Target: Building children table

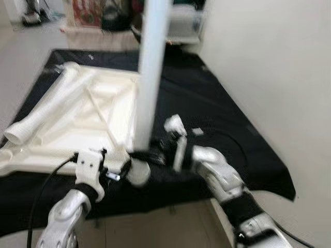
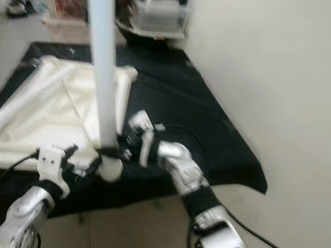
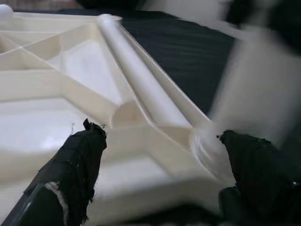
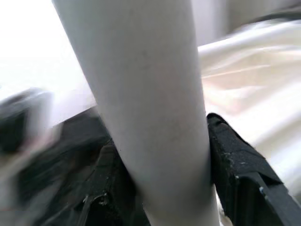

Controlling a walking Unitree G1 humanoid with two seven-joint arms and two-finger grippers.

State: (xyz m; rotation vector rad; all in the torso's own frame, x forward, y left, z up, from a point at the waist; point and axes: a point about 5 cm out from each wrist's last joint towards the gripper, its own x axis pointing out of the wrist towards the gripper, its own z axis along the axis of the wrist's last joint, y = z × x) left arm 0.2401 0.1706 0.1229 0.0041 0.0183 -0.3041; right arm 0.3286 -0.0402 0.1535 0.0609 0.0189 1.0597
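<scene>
table top [image 1: 67,121] upside down on the black cloth [image 1: 217,108] | our right gripper [image 4: 162,188] clamps the upright leg [image 1: 150,77] at its corner socket | left gripper [image 3: 160,155] spread wide beside it | we reckon next: twist it tight

A black cloth [image 1: 217,108] is spread over a table on the pale floor [image 1: 23,57], one edge lying along a plain white wall [image 1: 269,62]. Beyond its far edge a clear plastic box [image 2: 158,20] is seen, with blurred clutter [image 1: 88,13] beside it.
</scene>
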